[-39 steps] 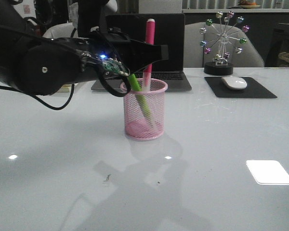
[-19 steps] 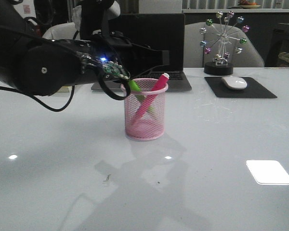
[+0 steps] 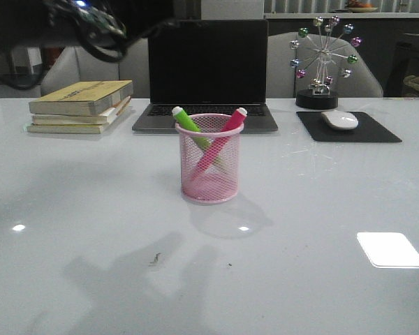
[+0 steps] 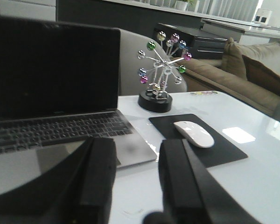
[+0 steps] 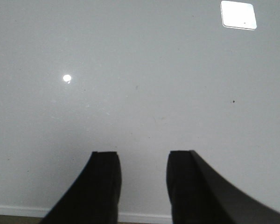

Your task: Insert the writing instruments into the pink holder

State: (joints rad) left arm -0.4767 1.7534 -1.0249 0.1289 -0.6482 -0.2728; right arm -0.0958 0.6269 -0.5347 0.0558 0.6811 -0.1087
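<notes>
We see the green marker and pink marker leaning crossed inside the pink holder mid-desk; both our pincers, left and right, are apart and empty.

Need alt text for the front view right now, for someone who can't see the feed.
A pink mesh holder stands mid-table with a green marker and a pink marker leaning crossed inside it, caps above the rim. Behind it sit an open laptop, stacked books and a mouse on a black pad.

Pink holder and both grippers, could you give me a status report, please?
Left gripper and right gripper open, empty. Green marker and pink marker inside pink holder. No obstruction.
</notes>
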